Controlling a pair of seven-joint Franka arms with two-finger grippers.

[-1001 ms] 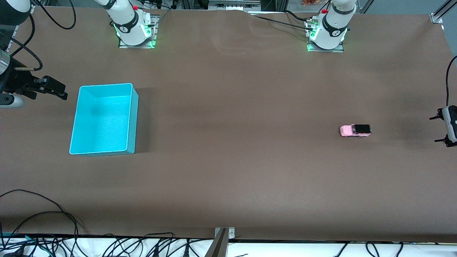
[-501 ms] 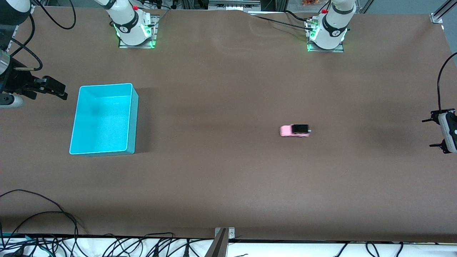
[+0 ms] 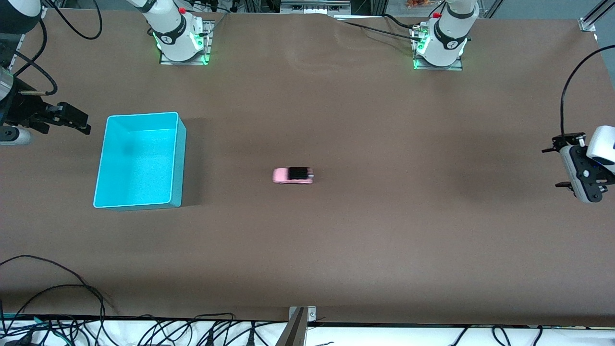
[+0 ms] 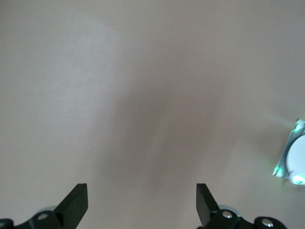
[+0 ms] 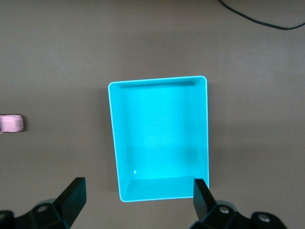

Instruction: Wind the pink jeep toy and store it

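Along the edge of the brown bench (image 3: 365, 250) nearest the front camera, dark cables (image 3: 53, 317) trail off its rim. Farther in, about midway across the bench, the pink jeep toy (image 3: 293, 175) sits upright on its wheels on the bare surface, its pink nose pointing toward the right arm's end and its black top toward the left arm's end. It is well apart from both grippers and touched by neither; its edge also shows in the right wrist view (image 5: 11, 123). Toward the right arm's end stands the turquoise bin (image 3: 140, 160), with nothing inside it. The left gripper (image 3: 559, 166) hangs in the air over the left arm's end of the bench, its fingers (image 4: 76, 202) spread wide with nothing between them. The right gripper (image 3: 72, 117) hangs over the right arm's end, just beside the bin, its fingers (image 5: 72, 196) likewise spread apart and holding nothing. Farthest from the camera, the two white arm bases (image 3: 180, 36) stand on the bench with green lights glowing.
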